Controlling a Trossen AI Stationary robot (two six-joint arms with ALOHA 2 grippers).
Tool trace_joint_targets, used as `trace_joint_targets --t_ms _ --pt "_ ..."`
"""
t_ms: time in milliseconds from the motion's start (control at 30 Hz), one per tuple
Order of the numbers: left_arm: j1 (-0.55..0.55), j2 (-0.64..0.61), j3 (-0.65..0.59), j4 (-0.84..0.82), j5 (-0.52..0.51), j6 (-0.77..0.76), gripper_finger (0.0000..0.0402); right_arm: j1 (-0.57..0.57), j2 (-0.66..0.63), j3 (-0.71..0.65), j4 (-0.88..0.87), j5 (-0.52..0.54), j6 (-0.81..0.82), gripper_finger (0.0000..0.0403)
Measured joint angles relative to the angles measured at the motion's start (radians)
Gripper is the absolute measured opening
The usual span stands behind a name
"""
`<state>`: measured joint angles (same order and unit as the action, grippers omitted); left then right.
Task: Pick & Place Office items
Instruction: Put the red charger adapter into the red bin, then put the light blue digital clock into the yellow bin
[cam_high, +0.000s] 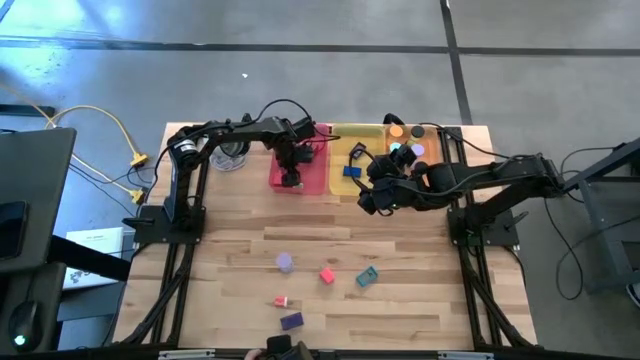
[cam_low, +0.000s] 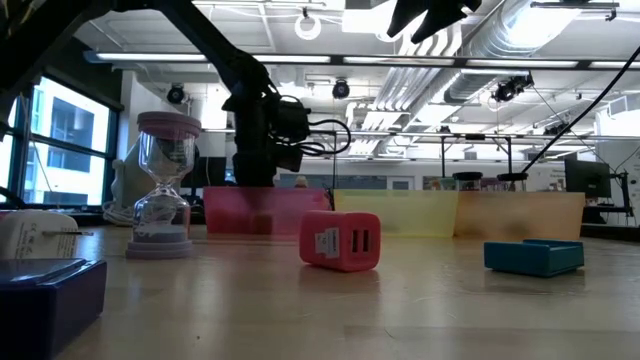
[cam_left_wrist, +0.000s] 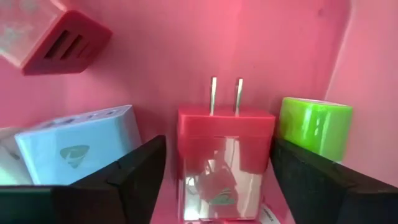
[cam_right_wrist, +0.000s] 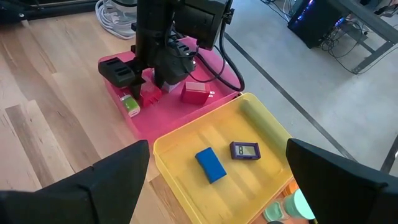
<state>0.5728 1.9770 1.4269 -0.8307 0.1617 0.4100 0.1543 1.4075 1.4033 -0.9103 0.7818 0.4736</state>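
Office items are split between the trays at the far edge of the wooden surface (cam_high: 400, 260) and a loose group near its front edge. In the pink tray (cam_right_wrist: 180, 109) the left gripper (cam_left_wrist: 214, 174) is lowered over a red plug block (cam_left_wrist: 225, 158) that stands with its two metal prongs up; the fingers (cam_left_wrist: 134, 171) sit on either side of the block with a visible gap, released rather than clamped. Just beside the block are a light blue block (cam_left_wrist: 78, 146) on one side and a green cylinder (cam_left_wrist: 314, 124) on the other, and a second red block (cam_left_wrist: 53, 34) lies farther along the tray. In the right wrist view another red block (cam_right_wrist: 196, 93) rests near the pink tray's far side.

The yellow tray (cam_right_wrist: 186, 143) next to it holds a blue block (cam_right_wrist: 210, 165) and a small purple piece with a screen (cam_right_wrist: 244, 150), lying apart. The orange tray (cam_high: 440, 130) at the far right corner carries round discs (cam_high: 405, 140).

The right gripper (cam_high: 375, 195) hovers near the front edge of the yellow tray, its fingers (cam_right_wrist: 115, 180) spread wide with nothing in them.

Near the front edge lie a lavender hourglass (cam_high: 285, 262), a red block (cam_high: 326, 275), a teal block (cam_high: 367, 277), a small pink piece (cam_high: 282, 301) and a purple block (cam_high: 291, 321). A coil of white cable lies at the far left corner.
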Motion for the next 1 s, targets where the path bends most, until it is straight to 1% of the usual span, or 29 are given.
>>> trace_joint_targets --t_ms 100,300,467,667,733,800,1000 --pt "0.000 0.000 0.000 0.001 -0.025 -0.031 0.0296 0.000 0.000 0.000 0.000 0.000 0.000 0.0369" --pt "0.000 -0.022 0.003 -0.004 -0.087 -0.060 0.0301 0.000 0.000 0.000 0.000 0.000 0.000 0.0369" --pt "-0.008 -0.122 0.005 -0.035 -0.090 -0.081 0.0301 0.000 0.000 0.000 -0.001 0.000 -0.001 0.0369" --pt "-0.043 -0.286 0.006 -0.158 -0.078 -0.150 0.0301 0.000 0.000 0.000 -0.006 0.000 0.000 0.0369" --pt "-0.056 -0.336 0.006 -0.216 -0.054 -0.174 0.0301 0.000 0.000 0.000 -0.007 0.000 0.000 0.0369" --pt "-0.070 -0.381 0.006 -0.275 -0.003 -0.204 0.0301 0.000 0.000 0.000 -0.007 0.000 0.000 0.0369" --pt "-0.117 -0.485 0.006 -0.420 0.222 -0.302 0.0301 0.001 0.000 0.000 -0.013 -0.006 0.000 0.0369"
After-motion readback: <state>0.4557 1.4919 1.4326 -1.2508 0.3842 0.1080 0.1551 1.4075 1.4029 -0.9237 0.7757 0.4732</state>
